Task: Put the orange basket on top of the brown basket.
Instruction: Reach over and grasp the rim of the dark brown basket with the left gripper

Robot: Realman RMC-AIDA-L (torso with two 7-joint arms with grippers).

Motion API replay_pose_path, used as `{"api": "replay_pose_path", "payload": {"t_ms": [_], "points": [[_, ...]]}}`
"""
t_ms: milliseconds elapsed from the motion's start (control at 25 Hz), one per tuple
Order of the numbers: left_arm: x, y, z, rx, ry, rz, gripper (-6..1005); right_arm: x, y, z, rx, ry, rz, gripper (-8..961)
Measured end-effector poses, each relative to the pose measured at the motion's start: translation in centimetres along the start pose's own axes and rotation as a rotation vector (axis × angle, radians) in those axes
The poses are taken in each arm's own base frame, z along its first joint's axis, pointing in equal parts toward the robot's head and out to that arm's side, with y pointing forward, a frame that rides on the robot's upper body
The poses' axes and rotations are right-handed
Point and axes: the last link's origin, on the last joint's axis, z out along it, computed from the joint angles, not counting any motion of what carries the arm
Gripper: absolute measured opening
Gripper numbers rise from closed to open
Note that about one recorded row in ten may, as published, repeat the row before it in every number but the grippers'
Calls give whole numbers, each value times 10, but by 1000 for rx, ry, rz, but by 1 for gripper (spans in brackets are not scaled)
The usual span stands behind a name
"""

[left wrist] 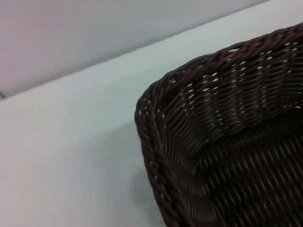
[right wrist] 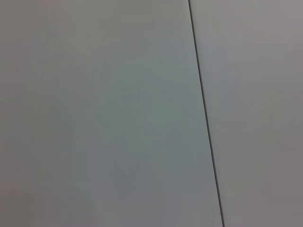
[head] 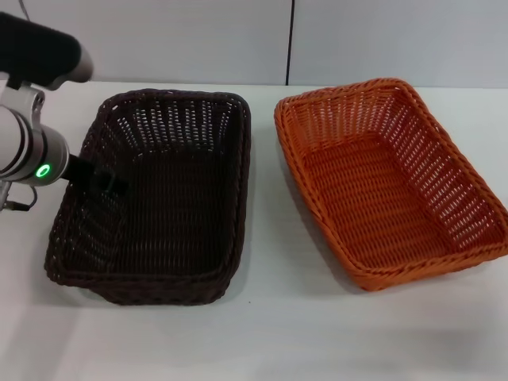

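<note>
Head view: two baskets side by side on a white surface (head: 278,341), apart, not stacked.
Brown basket (head: 159,198): robot's left side, upright, nothing in it but the gripper tip.
Orange basket (head: 389,178): robot's right side, upright, nothing inside, angled slightly.
Left gripper (head: 103,181): dark, over the brown basket's left rim, reaching inside; can't tell if clenched or released, black on dark weave.
Left wrist view: brown basket corner and braided rim (left wrist: 156,123), white surface beside.
Right gripper: not in view; right wrist view shows only a pale wall with a dark seam.
</note>
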Motion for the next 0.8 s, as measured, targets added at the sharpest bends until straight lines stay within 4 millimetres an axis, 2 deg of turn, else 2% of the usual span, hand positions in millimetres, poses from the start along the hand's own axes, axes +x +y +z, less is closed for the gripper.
{"api": "replay_pose_path", "payload": {"t_ms": [160,360,600,640,800], "points": [[3,4,-8,4,23,64,783,0,0,0,-1,0,0,830],[1,6,-6,3,24,113,782,0,1,0,-2,-3,2,830],[0,2,-7,3,25,135,531,-1,2,3,-7,-9,5,830],[0,1,-7,4,26,139,385,-2,2,3,-8,-10,5,830],[1,-1,-9,2,32,168,369,-2,3,4,-9,-12,6,829]]}}
